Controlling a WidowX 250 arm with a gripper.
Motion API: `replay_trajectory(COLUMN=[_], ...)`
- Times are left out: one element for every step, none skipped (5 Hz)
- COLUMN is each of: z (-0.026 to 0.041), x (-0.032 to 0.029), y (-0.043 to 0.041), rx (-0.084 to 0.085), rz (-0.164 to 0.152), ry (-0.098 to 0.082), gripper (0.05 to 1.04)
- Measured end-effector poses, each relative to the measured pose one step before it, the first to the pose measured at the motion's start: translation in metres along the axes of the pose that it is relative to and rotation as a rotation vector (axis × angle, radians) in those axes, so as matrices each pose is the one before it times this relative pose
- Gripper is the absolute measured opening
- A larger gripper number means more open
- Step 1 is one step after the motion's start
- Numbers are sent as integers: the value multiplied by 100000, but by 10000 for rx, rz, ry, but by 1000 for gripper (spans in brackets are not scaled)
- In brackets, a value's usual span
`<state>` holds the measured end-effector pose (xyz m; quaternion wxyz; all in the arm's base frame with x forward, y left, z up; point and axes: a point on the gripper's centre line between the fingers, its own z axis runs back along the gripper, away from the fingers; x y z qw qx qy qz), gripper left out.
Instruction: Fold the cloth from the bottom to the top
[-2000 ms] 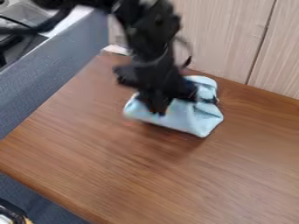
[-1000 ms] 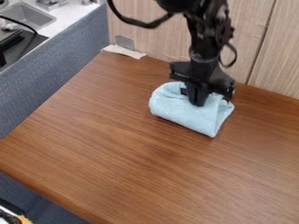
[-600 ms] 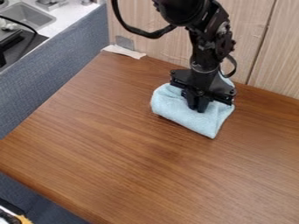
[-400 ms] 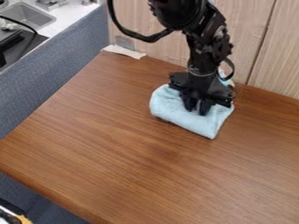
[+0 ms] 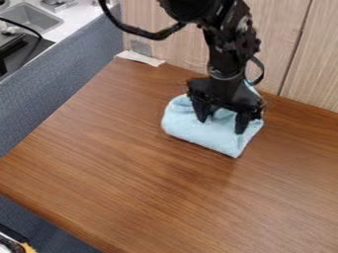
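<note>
A black two-finger robot gripper [image 5: 221, 126] hangs, jaws spread apart, over a light blue, soft fabric cloth [image 5: 204, 133] right of center in the upper half of the frame.

The cloth lies bunched in a compact, folded bundle on a brown wood-grain table [image 5: 132, 163], its rounded side toward the left and a pointed corner toward the lower right, with blue fabric showing between the jaws; a small part appears behind the arm, near the pale wood-grain panel [image 5: 284, 29] at the top. At upper left, a torn whitish strip [image 5: 140, 58] rests at the table's far corner, beside a blue-gray textured partition [image 5: 72, 79], with a metal sink [image 5: 33, 18] beyond.
</note>
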<state>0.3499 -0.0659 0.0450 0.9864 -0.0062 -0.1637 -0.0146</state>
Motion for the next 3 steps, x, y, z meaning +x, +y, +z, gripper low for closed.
replay_trajectory(z=[1885, 3154, 2269], x=[682, 565, -835], y=[621, 551, 715], rx=[-206, -203, 74], rz=[180, -116, -183], ry=[-283, -320, 38], gripper=[1008, 1001, 1001])
